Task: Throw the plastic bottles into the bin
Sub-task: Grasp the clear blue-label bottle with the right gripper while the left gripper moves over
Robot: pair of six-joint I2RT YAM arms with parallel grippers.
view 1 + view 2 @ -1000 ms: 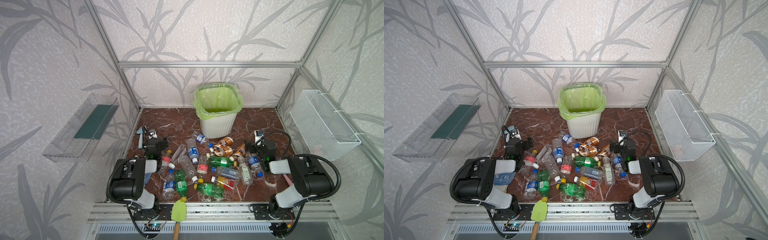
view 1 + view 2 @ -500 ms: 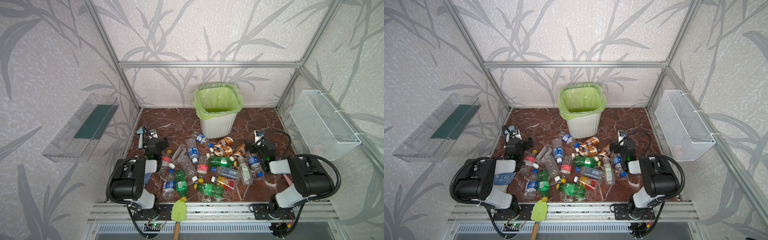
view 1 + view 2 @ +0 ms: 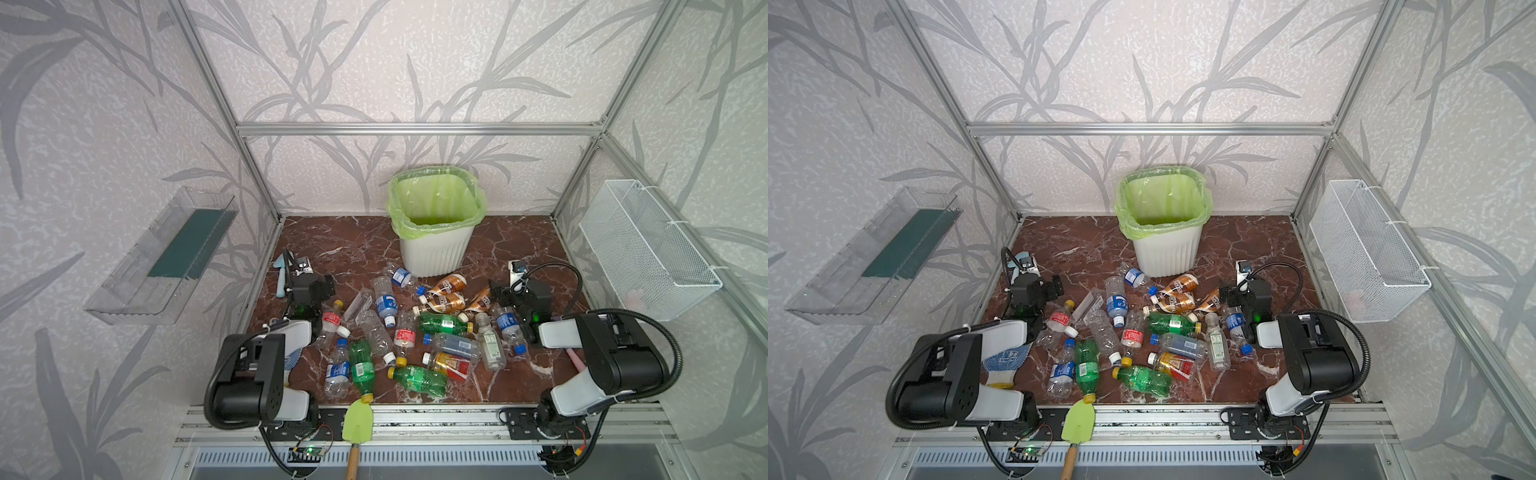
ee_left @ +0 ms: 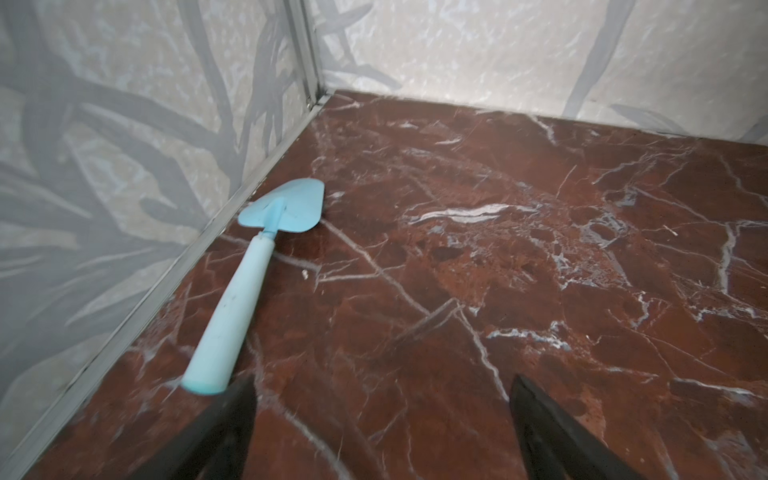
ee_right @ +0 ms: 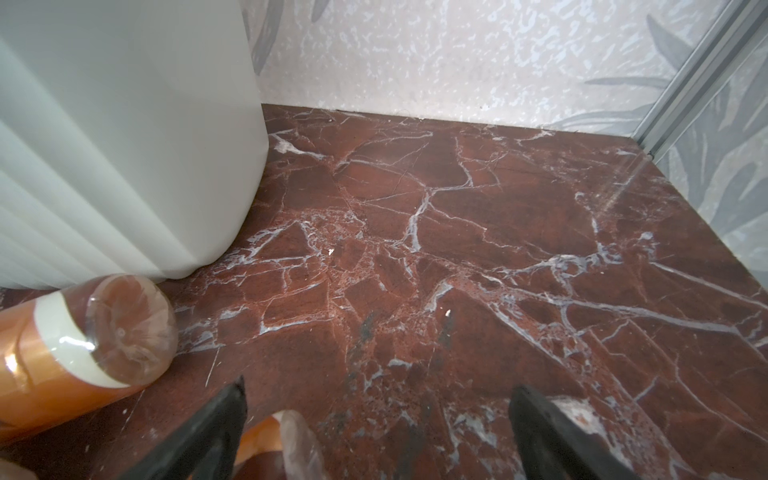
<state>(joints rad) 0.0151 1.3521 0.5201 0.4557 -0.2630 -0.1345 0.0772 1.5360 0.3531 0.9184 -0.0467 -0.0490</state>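
The bottles (image 3: 419, 328) lie scattered mid-counter, in front of the empty bin (image 3: 436, 224). Both tools are spread wide and hold nothing. The right tool (image 5: 376, 432) sits just beside a brown-wrapped bottle (image 5: 75, 353) lying flat, base toward it. The left tool (image 4: 380, 428) faces bare counter and a blue spade (image 4: 257, 270). The right arm looks nearer.

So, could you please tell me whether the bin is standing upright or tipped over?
Upright: the bin stands on its base, its bag-lined mouth facing up in both top views.
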